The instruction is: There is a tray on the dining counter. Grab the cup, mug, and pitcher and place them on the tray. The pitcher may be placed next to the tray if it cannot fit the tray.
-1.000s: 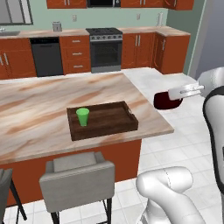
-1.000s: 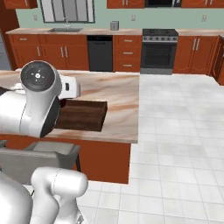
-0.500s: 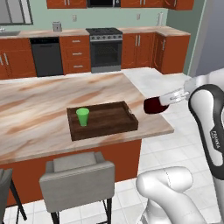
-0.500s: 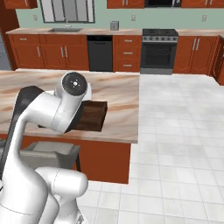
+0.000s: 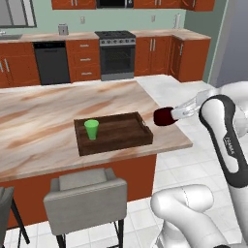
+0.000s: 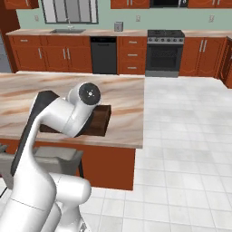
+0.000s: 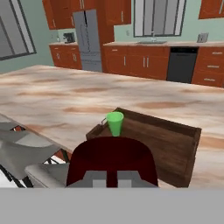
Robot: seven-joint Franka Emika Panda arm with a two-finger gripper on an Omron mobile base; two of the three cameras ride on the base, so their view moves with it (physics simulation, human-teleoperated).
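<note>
Now pincer (image 5: 170, 115) clamped on mug (image 5: 163, 116), carrying toward tray (image 5: 121, 135) beside cup (image 5: 91, 129); next lower onto bare tray floor.

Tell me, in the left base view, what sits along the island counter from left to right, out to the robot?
Green cup → dark wooden tray it stands in → maroon mug held just right of the tray → the hand → white arm.

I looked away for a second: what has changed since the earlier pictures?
The gripper, shut on the mug, has carried it leftward, closer to the dining counter's end and the tray. The cup stays standing in the tray.
</note>
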